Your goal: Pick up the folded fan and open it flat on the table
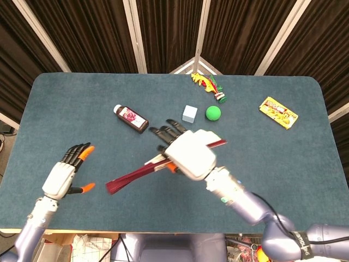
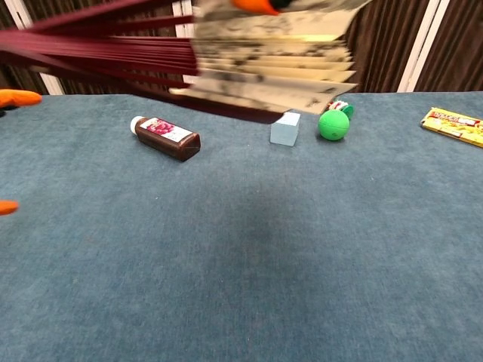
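Right robot hand (image 1: pixel 188 154) clamped around the folded fan (image 1: pixel 143 170), lifted clear of the blue bench (image 1: pixel 65 114) over its near middle. Fan running under the palm on a slant: dark red ribs poking out past the palm toward the lower left, a short red tip showing at the upper right of the hand. Dark fingers (image 1: pixel 170 129) stretched out toward the far side, above the fan. In the chest view, fan (image 2: pixel 226 60) close to the lens and blurred, red ribs to the left, cream paper pleats to the right, seemingly slightly spread, though hard to judge through the blur.

Left robot hand (image 1: pixel 64 176) hovering over the near left part of the bench, grasping nothing, fingers apart, orange tips up. Not far from the fan's red end, which points roughly its way.

On the far half of the bench: a brown bottle (image 1: pixel 131 119) lying on its side, a pale blue cube (image 1: pixel 189 114), a green ball (image 1: pixel 213 113) just beside the cube, a red and yellow toy (image 1: pixel 208 85) near the far edge, a yellow packet (image 1: pixel 278 112) toward the right.
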Action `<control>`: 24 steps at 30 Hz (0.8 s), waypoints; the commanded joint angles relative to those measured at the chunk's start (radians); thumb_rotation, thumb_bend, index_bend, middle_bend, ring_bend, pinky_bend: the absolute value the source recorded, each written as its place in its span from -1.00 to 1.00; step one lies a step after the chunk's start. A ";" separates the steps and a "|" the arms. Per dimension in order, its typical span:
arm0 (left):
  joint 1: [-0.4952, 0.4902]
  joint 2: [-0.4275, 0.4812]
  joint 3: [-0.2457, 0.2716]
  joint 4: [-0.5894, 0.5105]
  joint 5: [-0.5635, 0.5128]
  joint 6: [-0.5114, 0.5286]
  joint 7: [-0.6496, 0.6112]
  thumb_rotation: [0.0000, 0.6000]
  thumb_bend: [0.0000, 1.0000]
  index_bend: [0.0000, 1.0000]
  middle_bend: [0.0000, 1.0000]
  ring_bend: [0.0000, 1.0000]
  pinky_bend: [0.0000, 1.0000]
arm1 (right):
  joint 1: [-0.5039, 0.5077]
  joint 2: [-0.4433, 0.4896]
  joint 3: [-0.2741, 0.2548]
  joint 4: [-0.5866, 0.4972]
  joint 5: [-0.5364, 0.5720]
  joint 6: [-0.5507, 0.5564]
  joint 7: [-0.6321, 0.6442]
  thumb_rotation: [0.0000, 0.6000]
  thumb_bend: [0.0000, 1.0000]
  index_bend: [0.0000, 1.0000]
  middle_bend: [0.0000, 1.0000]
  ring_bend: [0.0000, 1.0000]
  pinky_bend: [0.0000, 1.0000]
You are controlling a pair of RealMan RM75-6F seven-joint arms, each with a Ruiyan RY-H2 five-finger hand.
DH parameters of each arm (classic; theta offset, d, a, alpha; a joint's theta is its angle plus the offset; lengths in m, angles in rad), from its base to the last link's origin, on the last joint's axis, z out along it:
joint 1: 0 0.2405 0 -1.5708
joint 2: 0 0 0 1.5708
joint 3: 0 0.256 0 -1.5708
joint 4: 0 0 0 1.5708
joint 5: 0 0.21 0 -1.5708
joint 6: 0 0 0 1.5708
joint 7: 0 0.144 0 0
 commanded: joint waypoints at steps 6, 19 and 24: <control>-0.031 -0.095 -0.009 0.042 0.025 0.046 -0.120 1.00 -0.83 -0.76 -1.00 -1.00 -1.00 | 0.064 -0.064 0.004 -0.079 0.072 0.039 -0.082 1.00 -0.14 0.67 -0.64 -0.55 -0.68; -0.064 -0.195 0.020 0.056 0.059 0.071 -0.220 1.00 -0.74 -0.59 -0.95 -1.00 -1.00 | 0.136 -0.176 -0.020 -0.097 0.140 0.131 -0.171 1.00 -0.14 0.69 -0.64 -0.55 -0.68; -0.080 -0.252 0.020 0.072 0.068 0.083 -0.256 1.00 -0.73 -0.57 -0.94 -1.00 -1.00 | 0.149 -0.187 -0.029 -0.102 0.153 0.151 -0.190 1.00 -0.14 0.69 -0.64 -0.55 -0.68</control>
